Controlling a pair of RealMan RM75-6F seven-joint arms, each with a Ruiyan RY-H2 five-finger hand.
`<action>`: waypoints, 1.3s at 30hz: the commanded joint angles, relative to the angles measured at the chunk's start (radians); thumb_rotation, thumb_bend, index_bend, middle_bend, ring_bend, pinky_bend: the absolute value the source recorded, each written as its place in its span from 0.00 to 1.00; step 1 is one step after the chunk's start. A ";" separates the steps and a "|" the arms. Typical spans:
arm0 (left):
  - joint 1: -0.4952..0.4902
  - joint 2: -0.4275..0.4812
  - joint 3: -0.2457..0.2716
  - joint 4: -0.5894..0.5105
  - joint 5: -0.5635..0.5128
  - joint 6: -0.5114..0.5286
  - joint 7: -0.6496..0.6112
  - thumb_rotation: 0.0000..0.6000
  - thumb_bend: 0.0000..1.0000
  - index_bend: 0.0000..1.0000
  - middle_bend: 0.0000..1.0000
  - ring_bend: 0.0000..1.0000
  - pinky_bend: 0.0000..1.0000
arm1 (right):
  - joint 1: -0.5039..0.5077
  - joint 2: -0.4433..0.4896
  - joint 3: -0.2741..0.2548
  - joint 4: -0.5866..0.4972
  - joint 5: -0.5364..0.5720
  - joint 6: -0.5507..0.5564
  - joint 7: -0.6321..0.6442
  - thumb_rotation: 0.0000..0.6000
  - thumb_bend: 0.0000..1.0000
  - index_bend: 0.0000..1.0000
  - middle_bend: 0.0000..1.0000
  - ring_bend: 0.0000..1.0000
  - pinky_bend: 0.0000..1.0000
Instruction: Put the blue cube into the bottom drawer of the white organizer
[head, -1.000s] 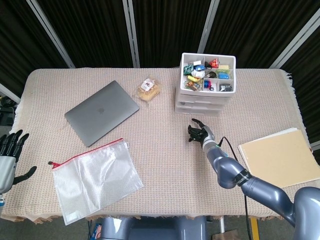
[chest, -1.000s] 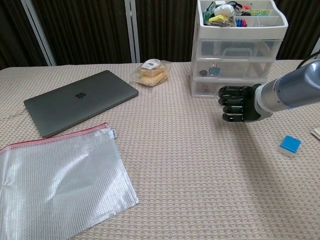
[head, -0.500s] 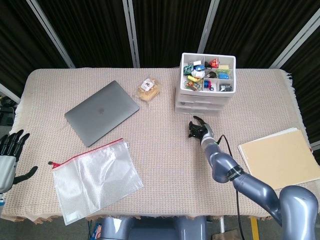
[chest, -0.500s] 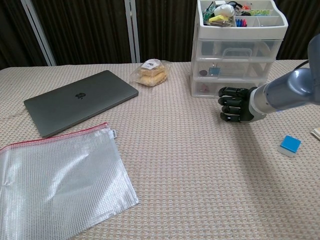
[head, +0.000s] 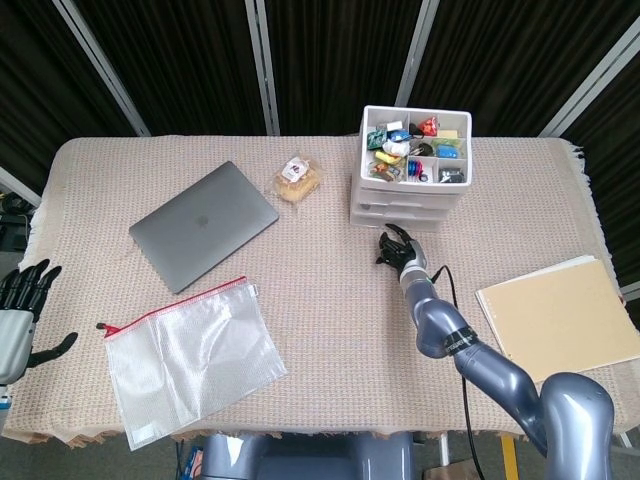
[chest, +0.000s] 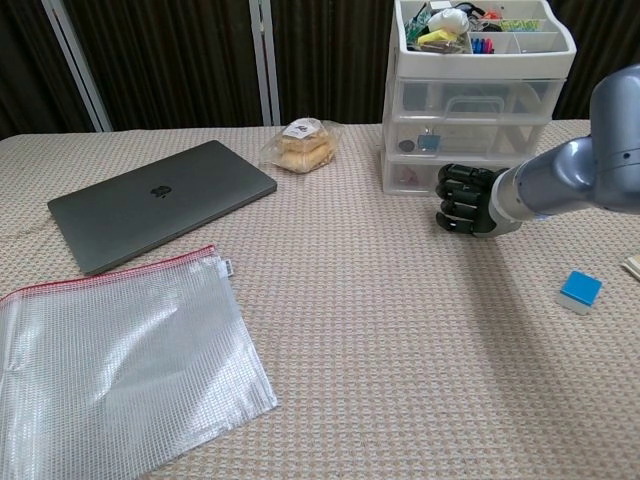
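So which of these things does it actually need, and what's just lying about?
Needed:
- small blue cube
- white plastic drawer organizer, bottom drawer
- right hand

Lying about:
- grey laptop
- clear zip pouch
- wrapped bread
- tan folder

black curtains (head: 330, 60), beige woven tablecloth (head: 330, 330)

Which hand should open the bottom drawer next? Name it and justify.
The right hand: it hovers just in front of the white organizer, level with its bottom drawer. The left hand hovers over the table's far left edge, well away.
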 joint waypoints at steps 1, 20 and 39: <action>-0.001 0.001 0.001 -0.002 -0.001 -0.002 -0.001 1.00 0.24 0.04 0.00 0.00 0.00 | 0.000 -0.005 0.008 0.011 0.009 -0.010 -0.004 1.00 0.51 0.25 0.77 0.81 0.70; -0.005 0.010 0.001 -0.015 -0.010 -0.018 -0.018 1.00 0.24 0.04 0.00 0.00 0.00 | 0.027 -0.030 0.026 0.071 0.072 -0.051 -0.060 1.00 0.51 0.32 0.77 0.81 0.70; -0.003 0.011 0.004 -0.020 -0.009 -0.013 -0.017 1.00 0.24 0.05 0.00 0.00 0.00 | -0.069 0.037 0.010 -0.173 0.078 0.028 -0.074 1.00 0.51 0.33 0.77 0.81 0.70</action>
